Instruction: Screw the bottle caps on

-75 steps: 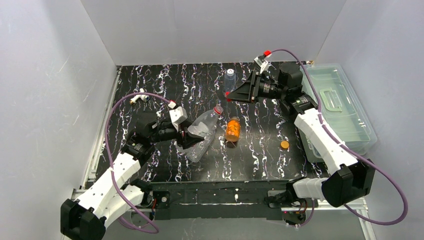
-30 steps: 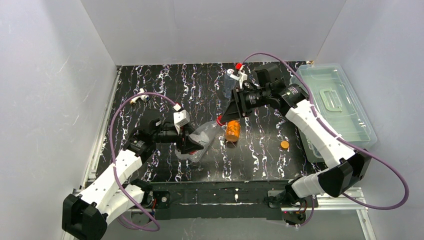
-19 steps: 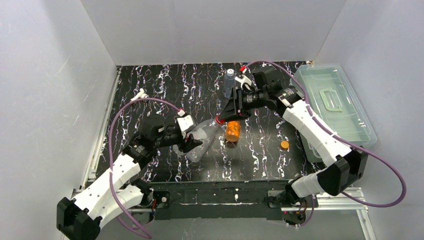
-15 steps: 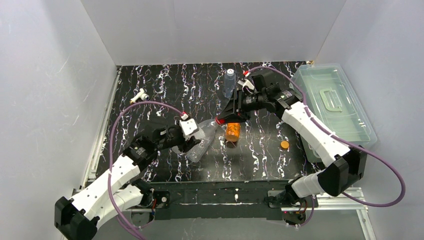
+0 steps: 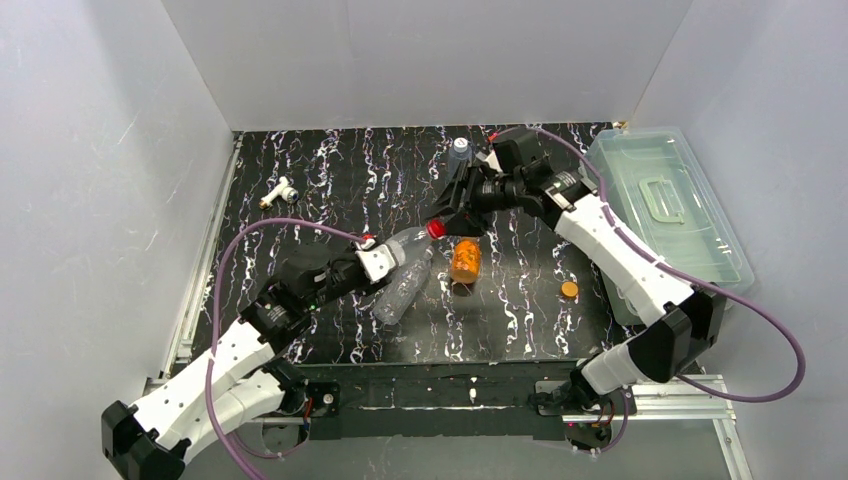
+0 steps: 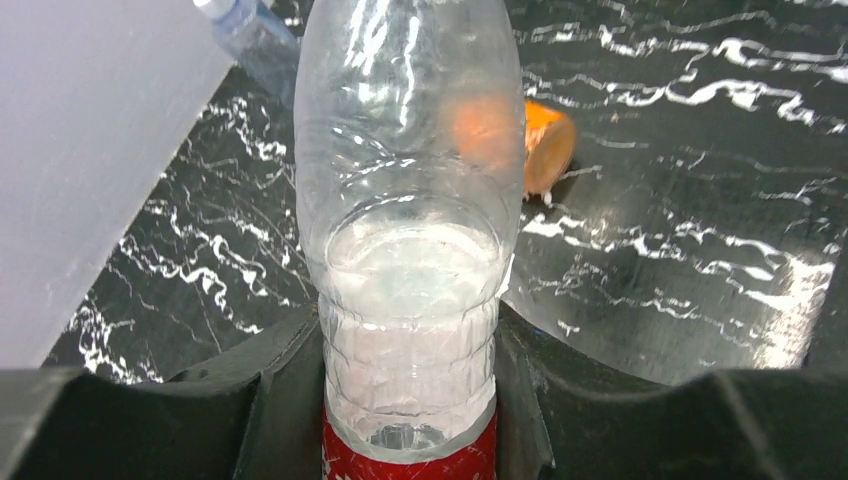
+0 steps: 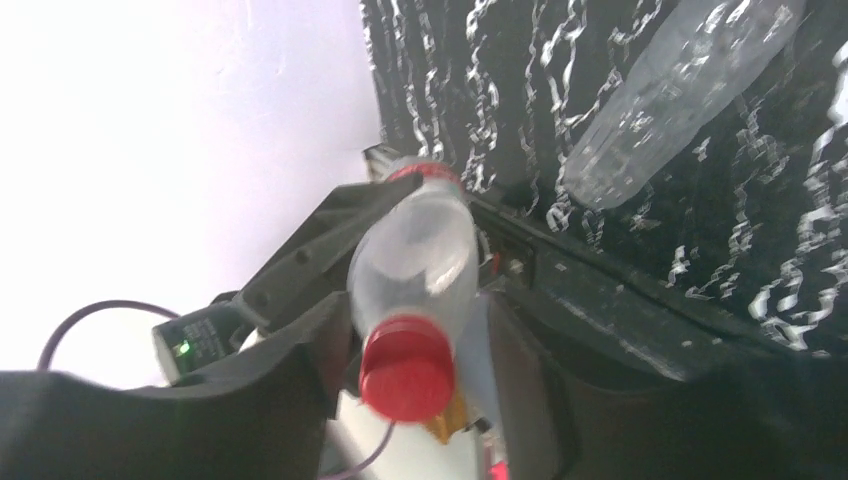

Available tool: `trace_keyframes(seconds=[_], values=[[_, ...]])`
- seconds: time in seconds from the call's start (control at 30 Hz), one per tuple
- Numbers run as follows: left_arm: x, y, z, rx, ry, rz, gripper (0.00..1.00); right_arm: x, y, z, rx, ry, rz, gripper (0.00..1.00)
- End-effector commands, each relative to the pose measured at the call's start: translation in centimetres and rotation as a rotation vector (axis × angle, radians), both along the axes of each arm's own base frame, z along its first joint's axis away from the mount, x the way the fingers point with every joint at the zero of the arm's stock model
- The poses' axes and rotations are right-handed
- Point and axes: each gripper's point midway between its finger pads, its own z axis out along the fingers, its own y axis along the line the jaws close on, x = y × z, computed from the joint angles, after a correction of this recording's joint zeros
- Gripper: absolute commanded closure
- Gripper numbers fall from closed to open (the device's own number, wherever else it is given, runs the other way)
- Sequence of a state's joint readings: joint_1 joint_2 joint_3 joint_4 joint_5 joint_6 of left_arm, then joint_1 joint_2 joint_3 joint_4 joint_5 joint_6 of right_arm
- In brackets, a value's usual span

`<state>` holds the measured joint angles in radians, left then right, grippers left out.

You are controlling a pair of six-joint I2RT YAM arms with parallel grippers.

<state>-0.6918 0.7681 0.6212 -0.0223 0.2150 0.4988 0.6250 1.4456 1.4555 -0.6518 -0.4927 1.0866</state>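
Note:
My left gripper (image 5: 383, 268) is shut on the lower body of a clear bottle (image 5: 410, 241) just above its red label (image 6: 410, 458), and holds it off the table. A red cap (image 5: 436, 228) sits on that bottle's neck. My right gripper (image 5: 446, 216) surrounds the cap (image 7: 405, 368) with its fingers (image 7: 300, 385) standing apart from it on both sides, so it is open. In the left wrist view the bottle (image 6: 405, 200) fills the space between my jaws (image 6: 410, 400). An orange cap (image 5: 569, 290) lies loose at the right.
A second clear bottle (image 5: 400, 296) lies flat below the held one. An orange bottle (image 5: 465, 260) lies at the centre. A small capped bottle (image 5: 459, 160) stands at the back. A T-shaped fitting (image 5: 277, 191) lies far left, and a clear bin (image 5: 690, 230) sits at the right.
The right jaws have widened off the red cap. The left arm has turned the bottle, and the right gripper has moved down and towards the front.

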Motion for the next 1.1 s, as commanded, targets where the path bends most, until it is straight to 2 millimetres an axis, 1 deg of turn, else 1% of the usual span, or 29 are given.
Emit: trace_keyframes(seconds=[0.0,0.1,0.13,0.27,0.3,0.43,0.53,0.67,0.77,0.93,1.07], values=[[-0.8,-1.4,3.1,-0.114,-0.031,-0.055,1.0,2.1,-1.7,3.1,-0.099,-0.201,-0.011,0.31],[-2.0,-1.8,1.9,-0.125,0.075,-0.094,1.0,2.6,-3.4,5.4,-0.151,-0.363,0.019,0.13],[-2.5,-1.9,1.4,-0.131,0.121,-0.115,1.0,2.4,-3.7,5.9,-0.158,-0.409,0.056,0.11],[-4.9,-2.5,1.5,-0.2,0.282,-0.233,1.0,0.0,-3.9,7.6,-0.116,-0.613,0.283,0.08],[-6.0,-2.7,1.6,-0.216,0.336,-0.291,1.0,-0.8,-4.0,7.5,-0.107,-0.658,0.344,0.08],[-8.1,-2.9,2.2,-0.251,0.453,-0.384,1.0,-2.7,-5.4,6.2,-0.152,-0.794,0.472,0.08],[-9.3,-3.1,2.9,-0.274,0.503,-0.434,1.0,-4.1,-5.0,6.1,-0.07,-0.858,0.533,0.08],[-10.3,-3.4,3.2,-0.305,0.553,-0.48,1.0,-5.8,-3.9,6.5,0.044,-0.899,0.598,0.15],[-10.5,-3.6,3.3,-0.317,0.574,-0.501,1.0,-6.9,-3.1,6.9,0.105,-0.921,0.647,0.17],[-10.4,-3.9,3.6,-0.34,0.58,-0.509,1.0,-7.6,-2.6,6.5,0.138,-0.913,0.686,0.2],[-10.4,-3.9,3.5,-0.342,0.588,-0.505,1.0,-8.1,-2.5,6.9,0.18,-0.91,0.705,0.24]])
